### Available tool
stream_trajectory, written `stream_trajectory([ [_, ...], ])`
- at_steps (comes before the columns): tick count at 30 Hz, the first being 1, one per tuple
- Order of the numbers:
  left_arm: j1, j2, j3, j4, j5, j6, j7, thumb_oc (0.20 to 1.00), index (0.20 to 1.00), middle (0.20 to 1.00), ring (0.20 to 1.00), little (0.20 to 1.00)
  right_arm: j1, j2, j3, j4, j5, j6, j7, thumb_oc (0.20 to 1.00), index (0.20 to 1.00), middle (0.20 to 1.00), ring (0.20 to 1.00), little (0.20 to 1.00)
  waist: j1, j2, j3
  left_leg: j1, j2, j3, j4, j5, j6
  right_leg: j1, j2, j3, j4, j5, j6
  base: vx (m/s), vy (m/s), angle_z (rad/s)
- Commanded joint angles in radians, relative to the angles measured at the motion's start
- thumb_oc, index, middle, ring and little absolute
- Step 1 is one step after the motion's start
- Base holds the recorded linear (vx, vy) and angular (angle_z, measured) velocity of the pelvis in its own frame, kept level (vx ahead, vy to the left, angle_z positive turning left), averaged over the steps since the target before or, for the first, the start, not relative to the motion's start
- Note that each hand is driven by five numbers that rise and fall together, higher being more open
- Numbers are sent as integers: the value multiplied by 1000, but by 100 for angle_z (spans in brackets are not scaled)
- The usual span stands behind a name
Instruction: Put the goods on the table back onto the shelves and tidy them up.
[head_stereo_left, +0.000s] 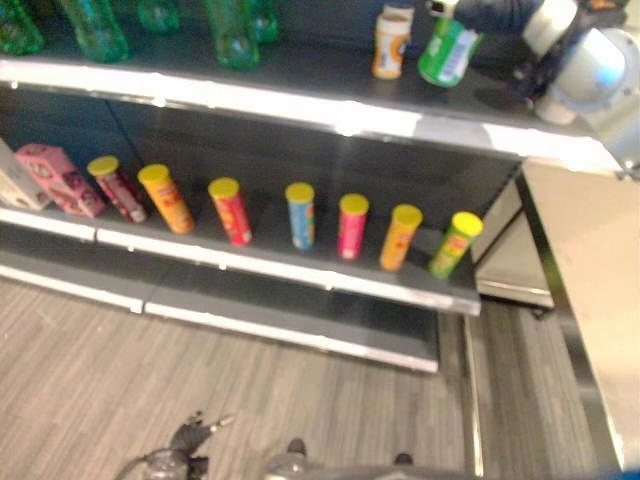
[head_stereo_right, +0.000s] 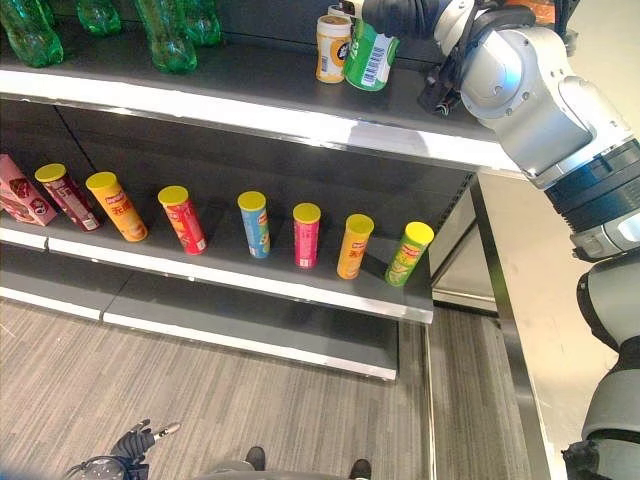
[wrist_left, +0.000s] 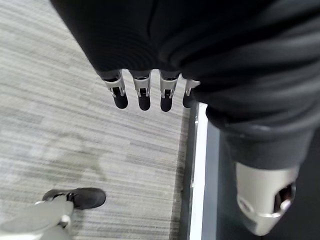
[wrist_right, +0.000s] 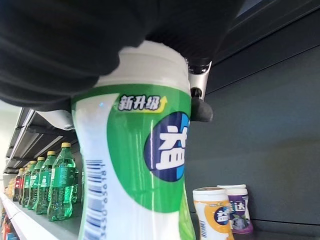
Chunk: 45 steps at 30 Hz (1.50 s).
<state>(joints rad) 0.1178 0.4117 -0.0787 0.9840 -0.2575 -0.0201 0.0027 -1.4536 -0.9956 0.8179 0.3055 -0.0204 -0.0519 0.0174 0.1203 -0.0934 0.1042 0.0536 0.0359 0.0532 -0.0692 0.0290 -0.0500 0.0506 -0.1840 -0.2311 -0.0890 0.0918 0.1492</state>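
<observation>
- The right hand (head_stereo_right: 400, 15), under its dark cover, is raised over the right end of the top shelf (head_stereo_right: 300, 95), fingers curled round the white cap end of a green jar (head_stereo_right: 370, 58).
- The green jar hangs tilted from that hand, its base at or just above the shelf surface; whether it touches cannot be told.
- An orange jar (head_stereo_right: 332, 48) with a white lid stands upright on the same shelf, just beside the green jar on its left.
- In the right wrist view a purple jar (wrist_right: 239, 209) stands right behind the orange one, against the dark back wall.
- Green bottles (head_stereo_right: 165, 35) stand along the left part of the top shelf, well apart from the jars.
- On the middle shelf (head_stereo_right: 250, 270) a row of seven tube cans with yellow lids (head_stereo_right: 253, 224) runs from the left end to the right end, spaced apart; all stand upright, with the green can at the right end.
- A pink box (head_stereo_left: 58, 178) sits at the left end of the middle shelf, beside the first can.
- The left hand (wrist_left: 145, 92) hangs low over the grey striped floor (head_stereo_left: 250, 400), fingers straight and holding nothing.
- A pale desk (head_stereo_left: 590, 270) lies to the right of the shelves.
- The robot's own dark foot (wrist_left: 82, 197) shows on the floor in the left wrist view.
</observation>
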Motion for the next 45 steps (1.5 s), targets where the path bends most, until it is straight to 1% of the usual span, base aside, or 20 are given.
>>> stream_trajectory([
  [1,-29,28,-32,11,-14,-22,8,1000,1000,1000,1000,1000,-82,-18,39,50,13,-4,-29,200,200,200,200,200,36,-14,-35,-19,21,-64,7,-76,-36,-73,-34,44,68,-35,29,124,-314,2],
  [2,-41,11,-49,10,-11,-20,17,1000,1000,1000,1000,1000,-54,1,24,60,4,-1,-20,200,200,200,200,200,36,-25,-42,-23,52,-75,11,-75,-59,-41,-7,19,31,-47,21,90,-287,5],
  [4,-41,13,-51,8,-10,-21,16,1000,1000,1000,1000,1000,-49,0,19,55,8,-2,-17,200,200,200,200,200,35,-29,-38,-36,59,-79,47,-88,-64,-38,-3,15,33,-56,15,49,-178,26],
  [6,-32,27,-52,-20,-10,-16,8,1000,1000,1000,1000,1000,-65,7,13,26,29,-6,-14,200,200,200,200,200,42,-38,-11,-115,64,-93,242,-125,-93,-32,-3,3,39,-75,-7,-21,-115,45],
  [8,-28,25,-47,-22,-20,-11,15,1000,1000,1000,1000,1000,-75,9,22,17,28,-3,-12,200,200,200,200,200,49,-37,18,-195,106,-121,371,-84,-122,-11,-6,3,24,-80,-9,1,87,30],
  [9,-17,21,-39,-25,-27,-12,9,1000,1000,1000,1000,1000,-95,-8,46,21,24,6,-9,200,200,200,200,200,44,-32,14,-178,188,-99,286,-62,-120,3,-14,6,10,-85,9,97,175,11],
  [10,-17,20,-39,-25,-27,-12,9,1000,1000,1000,1000,1000,-97,-8,48,22,24,5,-9,200,200,200,200,200,48,-31,16,-169,191,-94,278,-60,-122,5,-12,10,10,-86,8,178,393,-10],
  [11,-7,28,-41,-41,-30,-13,6,1000,1000,1000,1000,1000,-98,-37,67,15,13,5,-10,200,200,200,200,200,49,-21,2,-175,256,-117,159,1,-129,2,-40,28,6,-86,31,127,355,-17],
  [12,-5,34,-46,-52,-35,-12,6,1000,1000,1000,1000,1000,-92,-57,67,6,6,9,-8,200,200,200,200,200,51,-13,-4,-181,272,-140,98,37,-140,-1,-47,37,8,-88,36,125,356,-21],
  [14,-5,44,-59,-62,-29,-13,4,1000,1000,1000,1000,1000,-76,-100,60,7,-10,16,-10,200,200,200,200,200,44,10,-27,-163,281,-167,23,36,-157,5,-75,39,14,-98,51,161,410,-7],
  [16,-6,39,-75,-65,-7,-11,-2,1000,1000,1000,1000,1000,10,-137,-12,-23,-41,23,-8,200,200,200,200,200,19,30,-43,-157,238,-150,48,-20,-148,12,-148,23,34,-64,76,194,610,-9],
  [18,-5,83,-45,-65,6,-8,-1,1000,1000,1000,1000,1000,19,-99,-21,-29,-63,31,-6,200,200,200,200,200,27,16,-21,-128,156,-99,84,-72,-99,-76,-234,31,119,81,82,26,576,-8],
  [19,-4,90,-40,-70,3,-8,-2,1000,1000,1000,1000,1000,7,-92,-19,-25,-59,28,-9,200,200,200,200,200,33,18,-14,-118,149,-76,82,-73,-90,-98,-238,12,145,79,74,-88,505,-130],
  [21,-19,105,-15,-66,-6,-16,16,1000,1000,1000,1000,1000,-40,-59,-5,22,-29,15,-36,200,200,200,200,200,24,22,-4,-80,122,-22,32,-52,-76,-132,-96,-30,153,-25,47,-77,320,-136],
  [22,-19,105,-15,-66,-6,-16,16,1000,1000,1000,1000,1000,-41,-59,-4,23,-29,15,-36,200,200,200,200,200,24,23,-4,-80,122,-23,33,-52,-76,-131,-96,-31,152,-25,47,-23,67,-13],
  [23,-25,105,-25,-60,-7,-11,4,1000,1000,1000,1000,1000,-42,-76,11,19,-27,11,-31,200,200,200,200,200,20,12,1,-82,116,-34,33,-45,-74,-130,-55,17,139,-54,24,42,-7,-8],
  [24,-22,110,-19,-68,-5,-12,7,1000,1000,1000,1000,1000,-66,-77,21,30,-32,27,-27,200,200,200,200,200,26,3,0,-74,110,-37,35,-51,-76,-104,-46,45,122,-61,27,64,0,28],
  [29,-16,101,-10,-70,-22,-9,11,1000,1000,1000,1000,1000,-52,-59,11,22,-22,21,-26,200,200,200,200,200,30,-2,-7,-65,107,-32,28,-52,-77,-94,-53,39,110,-52,26,37,-8,15],
  [33,3,26,-27,-80,-22,-5,7,1000,1000,1000,1000,1000,-5,-33,-26,24,-7,21,-23,200,200,200,200,200,19,-13,-52,-25,134,-30,-8,-49,-90,-7,-30,17,10,-43,29,129,-89,10],
  [45,19,10,-20,-53,14,-11,11,1000,1000,1000,1000,1000,49,-73,-35,81,-50,23,-25,200,200,200,200,200,6,-6,-63,-22,138,-18,-18,-48,-96,-4,-39,13,2,-45,36,10,-5,4],
])
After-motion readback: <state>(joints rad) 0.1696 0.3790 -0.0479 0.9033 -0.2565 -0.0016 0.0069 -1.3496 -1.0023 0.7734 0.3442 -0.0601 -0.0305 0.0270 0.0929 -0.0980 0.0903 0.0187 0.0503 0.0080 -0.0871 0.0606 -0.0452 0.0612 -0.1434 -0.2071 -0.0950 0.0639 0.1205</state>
